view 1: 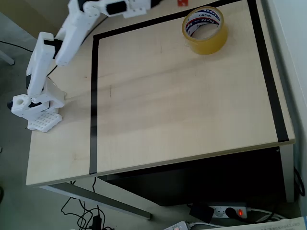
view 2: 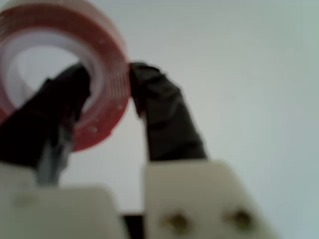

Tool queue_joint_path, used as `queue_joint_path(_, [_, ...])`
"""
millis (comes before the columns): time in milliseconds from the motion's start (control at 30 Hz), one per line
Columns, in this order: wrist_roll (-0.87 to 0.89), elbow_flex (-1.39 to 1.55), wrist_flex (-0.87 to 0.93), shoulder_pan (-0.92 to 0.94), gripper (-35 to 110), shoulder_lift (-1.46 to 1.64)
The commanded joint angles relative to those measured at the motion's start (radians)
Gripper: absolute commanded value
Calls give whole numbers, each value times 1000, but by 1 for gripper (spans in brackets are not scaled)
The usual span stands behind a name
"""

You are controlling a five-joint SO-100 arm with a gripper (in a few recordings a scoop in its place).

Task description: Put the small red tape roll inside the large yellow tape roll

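table (view 1: 182, 120) bears empty yellow roll (view 1: 205, 29); tool (view 2: 107, 89) grips red roll (view 2: 99, 64)

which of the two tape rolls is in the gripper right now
The small red tape roll: the gripper pinches its wall, one finger inside the ring. The large yellow tape roll lies free on the table.

Setting: office or lab workspace. Pale wood-laminate desk (view 1: 182, 110) marked with a black tape border (view 1: 93, 105), upper centre; grey floor at left. Power strip (view 1: 230, 210) with lit red switch and loose cables (view 1: 79, 213) along lower edge.
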Motion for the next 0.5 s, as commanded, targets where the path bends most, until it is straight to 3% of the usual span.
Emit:
queue_joint_path(0, [15, -89, -57, 6, 0, 28])
queue_joint_path(467, [26, -98, -66, -34, 0, -132])
